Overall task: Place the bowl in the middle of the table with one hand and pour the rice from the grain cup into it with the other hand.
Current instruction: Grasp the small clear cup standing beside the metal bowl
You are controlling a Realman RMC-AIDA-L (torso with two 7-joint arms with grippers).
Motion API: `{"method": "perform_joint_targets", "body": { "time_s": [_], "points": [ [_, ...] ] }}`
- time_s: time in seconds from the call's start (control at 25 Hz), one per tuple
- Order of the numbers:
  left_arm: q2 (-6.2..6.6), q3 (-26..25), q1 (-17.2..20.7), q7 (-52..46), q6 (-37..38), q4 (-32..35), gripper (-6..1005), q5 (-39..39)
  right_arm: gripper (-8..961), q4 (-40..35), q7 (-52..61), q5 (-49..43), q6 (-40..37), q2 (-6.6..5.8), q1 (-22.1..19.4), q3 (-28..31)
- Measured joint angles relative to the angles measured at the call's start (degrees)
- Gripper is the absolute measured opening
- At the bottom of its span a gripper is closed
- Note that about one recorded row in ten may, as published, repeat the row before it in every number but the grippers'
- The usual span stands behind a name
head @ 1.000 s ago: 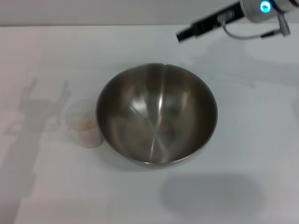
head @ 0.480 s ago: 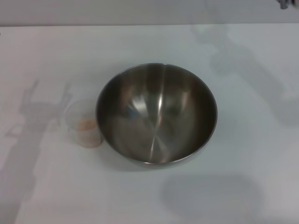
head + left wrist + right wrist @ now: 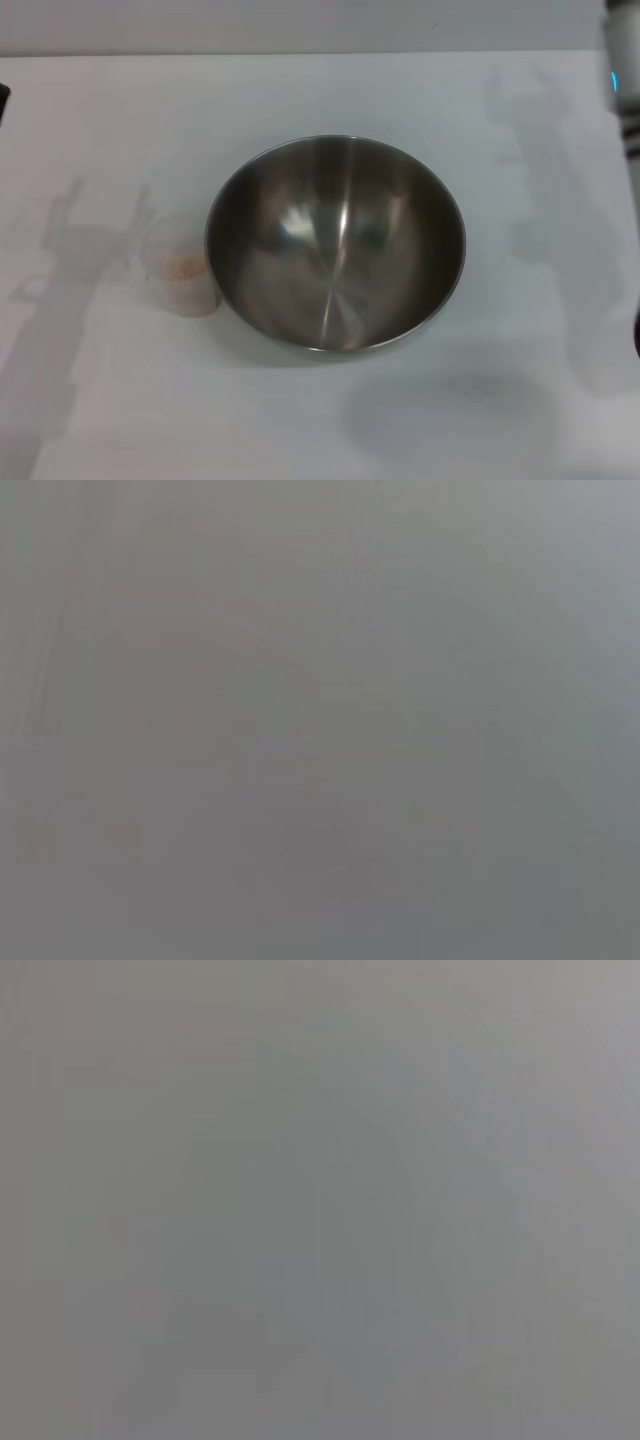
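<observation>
1. Right arm (image 3: 625,85) shows only as a sliver of white housing with a blue light at the 3 o'clock edge of the head view, toward the far corner; its gripper is out of the picture, so I cannot tell whether the fingers are apart or together.
2. Left arm appears only as a dark scrap (image 3: 3,100) at the 9 o'clock edge, with its gripper also out of sight. Both wrist views give me flat grey and nothing I can name.
3. I see the steel bowl (image 3: 335,243) sitting upright around the middle of the white table (image 3: 300,90), so I judge the placing step done.
4. I find no grains in its shiny inside.
5. I see the clear grain cup (image 3: 180,265) standing upright at the bowl's 9 o'clock, just beside its rim or touching it; I cannot tell which.
6. A little pale rice (image 3: 186,265) lies in the cup's bottom.
7. By my reading, what remains is the whole pour: grasp the cup, lift it over the bowl, tip it.
</observation>
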Motion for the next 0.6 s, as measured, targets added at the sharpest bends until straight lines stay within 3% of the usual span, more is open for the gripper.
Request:
{"method": "perform_joint_targets", "body": {
  "time_s": [0.12, 0.16, 0.2, 0.24, 0.28, 0.36, 0.6],
  "points": [
    [0.09, 1.1, 0.6, 0.0, -1.1, 0.1, 812, 0.0, 476, 12.3, 21.4, -0.3, -11.5, -0.08, 1.9, -1.4],
    [0.11, 1.4, 1.2, 0.0, -2.1, 0.2, 812, -0.1, 476, 20.0, 34.1, -0.5, -14.6, -0.30, 3.5, -1.3],
    [0.11, 1.4, 1.2, 0.0, -2.1, 0.2, 812, -0.1, 476, 20.0, 34.1, -0.5, -14.6, -0.30, 3.5, -1.3],
    [0.11, 1.6, 1.6, 0.0, -2.8, 0.2, 812, -0.1, 476, 28.5, 45.5, -1.4, -15.8, -0.56, 5.3, -1.2],
    [0.12, 1.8, 1.9, 0.0, -3.1, 0.2, 812, -0.1, 476, 28.5, 45.5, -1.4, -15.8, -0.56, 5.3, -1.2],
    [0.13, 3.4, 3.5, -0.1, -4.3, 0.3, 812, -0.1, 476, 37.1, 55.8, -3.1, -16.2, -0.59, 6.6, -1.4],
    [0.05, 6.3, 7.4, 0.0, -5.0, 0.1, 811, -0.1, 476, 39.0, 53.4, -3.3, -16.0, -0.40, 6.5, -2.0]
  ]
}}
